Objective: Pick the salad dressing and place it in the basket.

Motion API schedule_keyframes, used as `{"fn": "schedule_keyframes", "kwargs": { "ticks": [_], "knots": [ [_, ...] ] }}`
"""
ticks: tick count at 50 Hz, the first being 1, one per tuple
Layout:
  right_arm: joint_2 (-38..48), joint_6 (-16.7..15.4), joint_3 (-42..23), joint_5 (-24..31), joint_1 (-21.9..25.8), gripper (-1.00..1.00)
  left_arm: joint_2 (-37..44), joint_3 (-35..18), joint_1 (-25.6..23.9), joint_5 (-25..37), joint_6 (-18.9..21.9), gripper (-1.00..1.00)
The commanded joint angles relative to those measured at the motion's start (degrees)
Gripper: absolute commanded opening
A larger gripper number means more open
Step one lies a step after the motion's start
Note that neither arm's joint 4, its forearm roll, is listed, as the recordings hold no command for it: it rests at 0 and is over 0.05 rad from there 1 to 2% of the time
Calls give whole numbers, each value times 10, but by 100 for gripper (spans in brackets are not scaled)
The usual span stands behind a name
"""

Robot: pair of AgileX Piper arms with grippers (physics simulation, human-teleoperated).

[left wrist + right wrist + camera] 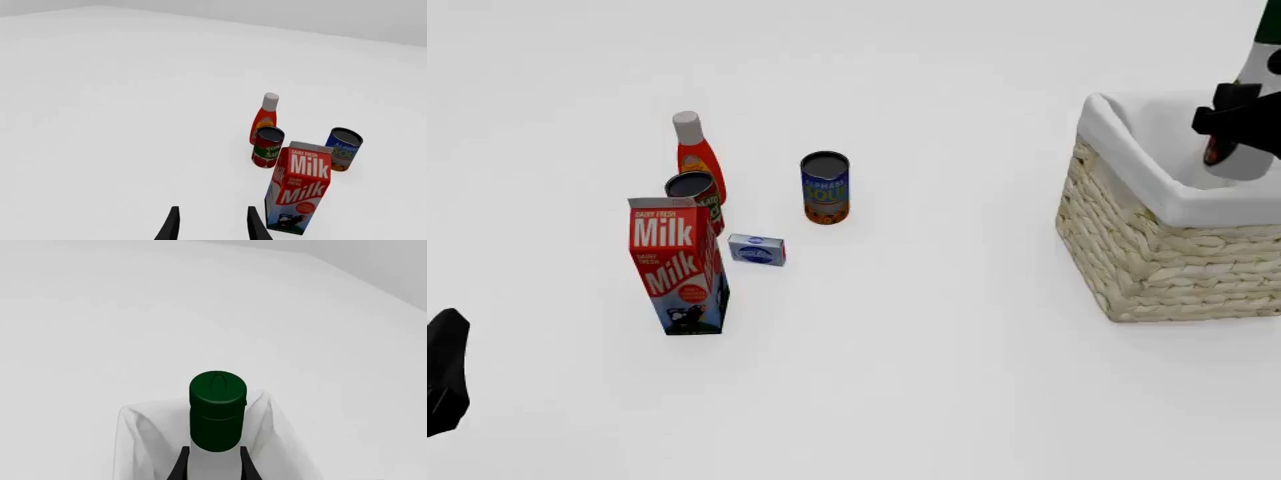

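wicker basket (1168, 255) (white-lined) beneath right gripper (1233, 112) clamping salad dressing (1252, 150).

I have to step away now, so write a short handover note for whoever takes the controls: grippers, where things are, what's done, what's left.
Right gripper: shut on the salad dressing, holding it upright over the basket, near the far right edge of the front view.
Left gripper: open, empty, at the front view's lower left edge, well away from the milk carton.
Done: bottle picked and carried above the basket.
Left: lower it into the white lining, open the right gripper, withdraw.
Both cans, the ketchup bottle and a small box stand on the table's left.
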Motion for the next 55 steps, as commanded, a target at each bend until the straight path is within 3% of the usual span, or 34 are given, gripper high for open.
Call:
{"fn": "schedule_keyframes", "kwargs": {
  "ticks": [1, 25, 26, 55],
  "knots": [
    [14, 9, -13, -5, -1, -100, 0, 0, 0, 0, 0, 100],
    [34, 10, -23, -11, 2, -100, 0, 0, 3, 4, -1, 100],
    [35, 10, -23, -13, 5, 100, 0, 0, 2, 4, -1, 100],
    [24, 11, -19, -11, 13, 100, 0, 0, 3, 6, -4, 100]
  ]
}}
